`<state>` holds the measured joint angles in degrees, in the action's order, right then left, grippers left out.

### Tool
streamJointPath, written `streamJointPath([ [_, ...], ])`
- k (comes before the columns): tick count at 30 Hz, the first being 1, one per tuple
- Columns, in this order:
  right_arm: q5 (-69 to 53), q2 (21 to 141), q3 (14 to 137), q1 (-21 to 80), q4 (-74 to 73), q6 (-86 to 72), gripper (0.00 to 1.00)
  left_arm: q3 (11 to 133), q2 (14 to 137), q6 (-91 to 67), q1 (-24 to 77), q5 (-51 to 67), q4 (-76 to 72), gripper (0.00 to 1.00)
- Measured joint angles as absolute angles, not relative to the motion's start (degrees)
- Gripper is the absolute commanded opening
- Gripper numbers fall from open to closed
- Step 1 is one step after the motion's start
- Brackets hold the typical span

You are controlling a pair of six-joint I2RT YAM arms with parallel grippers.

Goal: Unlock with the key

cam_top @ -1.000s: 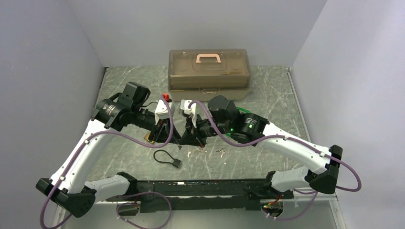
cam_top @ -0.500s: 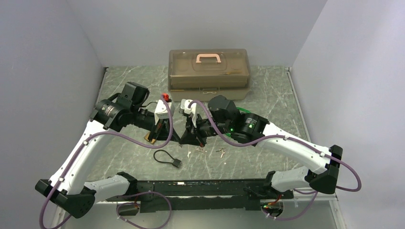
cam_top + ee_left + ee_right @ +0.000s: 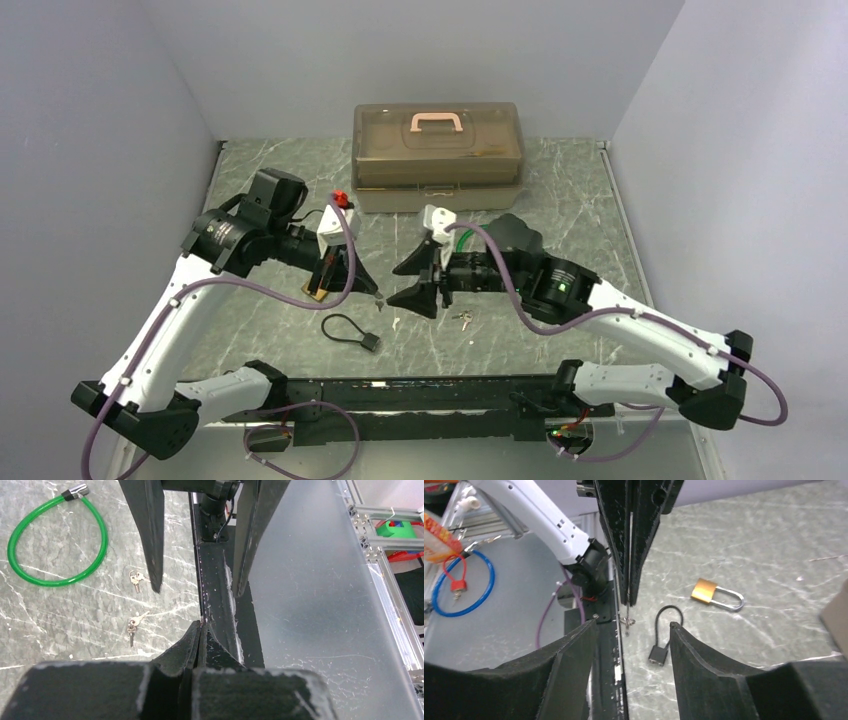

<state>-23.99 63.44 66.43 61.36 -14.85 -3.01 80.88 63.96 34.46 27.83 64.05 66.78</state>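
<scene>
Hanging from the tip of the left jaws, which are pressed together on it, a small key [image 3: 626,619] is held above the desk [image 3: 749,540]. The right jaws are spread apart with nothing gripped, facing the left jaws, their tips near the key but clear of it. A brass padlock [image 3: 703,590] is seen lying flat beside the left jaws, and a black cable lock [image 3: 658,654] near their tip. Spare keys [image 3: 134,580] lie near the right jaws.

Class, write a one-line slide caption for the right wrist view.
Left gripper, shut on a small key, hangs near a brass padlock and black cable lock.
</scene>
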Motion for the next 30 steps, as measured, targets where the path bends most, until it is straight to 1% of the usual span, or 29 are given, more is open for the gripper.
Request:
streamJointPath([
  [5,-21.06,55.86,57.74,59.94,-5.56,-3.49,0.62,82.24,63.94,32.14,26.94,66.06,66.00,0.00],
  [8,-20.91,54.17,53.36,59.00,1.54,-5.17,0.63,82.63,63.96,30.17,26.20,67.57,64.51,0.00],
  [13,-21.08,55.99,48.34,58.52,15.00,-9.04,0.64,82.76,64.14,25.80,24.34,70.17,61.23,0.00],
  [20,-21.26,60.60,47.55,58.52,28.08,-12.08,0.61,82.85,64.60,21.67,23.11,72.18,57.65,0.00],
  [24,-21.69,62.24,47.55,58.52,30.57,-13.13,0.60,82.85,64.60,20.67,22.74,72.36,56.86,0.00],
  [30,-21.54,63.09,47.55,58.52,30.70,-13.87,0.61,82.85,64.58,19.75,22.50,72.53,56.07,0.00],
])
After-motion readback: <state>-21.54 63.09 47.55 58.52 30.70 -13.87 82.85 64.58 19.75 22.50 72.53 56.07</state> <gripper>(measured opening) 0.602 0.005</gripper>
